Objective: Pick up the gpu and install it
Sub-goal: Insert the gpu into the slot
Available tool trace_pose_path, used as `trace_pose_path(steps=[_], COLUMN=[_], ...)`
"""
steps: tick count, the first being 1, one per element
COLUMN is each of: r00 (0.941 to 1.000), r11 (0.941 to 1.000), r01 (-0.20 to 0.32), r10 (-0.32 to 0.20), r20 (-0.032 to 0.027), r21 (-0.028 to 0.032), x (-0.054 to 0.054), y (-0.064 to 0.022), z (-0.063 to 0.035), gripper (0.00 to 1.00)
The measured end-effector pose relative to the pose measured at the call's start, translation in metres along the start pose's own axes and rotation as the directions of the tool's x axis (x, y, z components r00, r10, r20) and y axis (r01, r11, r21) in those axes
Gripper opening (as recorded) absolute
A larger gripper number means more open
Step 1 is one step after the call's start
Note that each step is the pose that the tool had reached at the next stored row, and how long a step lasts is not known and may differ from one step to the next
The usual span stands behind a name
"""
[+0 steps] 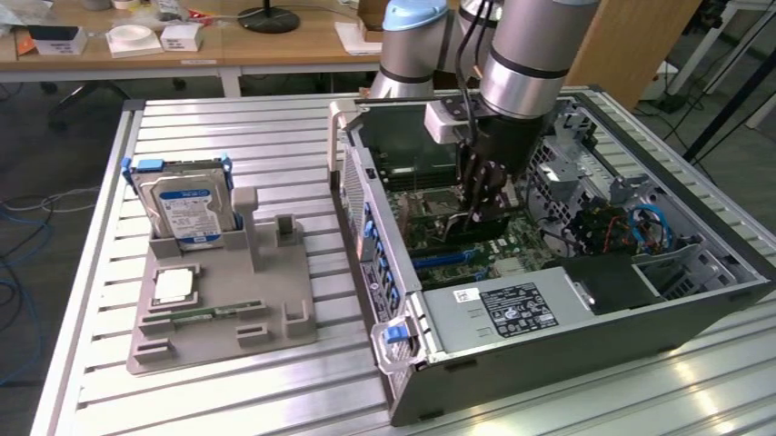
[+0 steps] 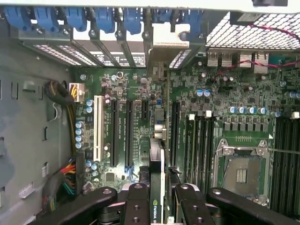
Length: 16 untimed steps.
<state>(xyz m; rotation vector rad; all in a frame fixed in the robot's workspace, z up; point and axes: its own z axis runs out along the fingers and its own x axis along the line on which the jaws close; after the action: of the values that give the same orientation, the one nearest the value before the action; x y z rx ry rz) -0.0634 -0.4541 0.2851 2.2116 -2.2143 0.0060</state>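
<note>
My gripper [image 1: 482,202] reaches down into the open computer case [image 1: 376,227], over the motherboard [image 1: 455,232]. It is shut on the gpu [image 1: 471,221], a thin dark card held on edge. In the wrist view the gpu [image 2: 158,154] runs edge-on between my two black fingers [image 2: 138,204], with a green logo near the grip. Its pale metal bracket [image 2: 165,47] sits at the case's rear slot openings. The card's lower edge lies along the board between the long black slots [image 2: 128,133] and the slot [image 2: 174,133] beside it; whether it is seated I cannot tell.
A grey fixture [image 1: 218,304] on the slatted table holds a silver hard drive [image 1: 182,207], a square chip [image 1: 176,284] and a green memory stick [image 1: 203,316]. Inside the case are the power supply [image 1: 515,311], drive cage [image 1: 570,168], processor socket [image 2: 241,173] and cable bundles [image 2: 65,183].
</note>
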Motion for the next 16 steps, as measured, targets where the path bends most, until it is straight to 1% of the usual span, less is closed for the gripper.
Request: trace_pose_path(steps=[2,3,6,10,13,16], r00=[1.0,1.0,1.0,0.9999,0.9999,0.9999], r11=[1.0,1.0,1.0,1.0,1.0,1.0], r01=[0.0,0.0,0.0,0.0,0.0,0.0], r10=[0.0,0.0,0.0,0.0,0.0,0.0], r20=[-0.0005,-0.0018,-0.0086,-0.015,-0.0165,-0.0167], r21=[0.0,0.0001,0.0001,0.0,0.0,0.0], x=[0.0,-0.0001,-0.0009,-0.0015,-0.0015,-0.0015], y=[0.0029,0.0041,0.007,0.0098,0.0104,0.0104], z=[0.0018,0.0026,0.0047,0.0086,0.0106,0.0106], gripper=[0.26,0.26,0.26,0.26,0.26,0.26])
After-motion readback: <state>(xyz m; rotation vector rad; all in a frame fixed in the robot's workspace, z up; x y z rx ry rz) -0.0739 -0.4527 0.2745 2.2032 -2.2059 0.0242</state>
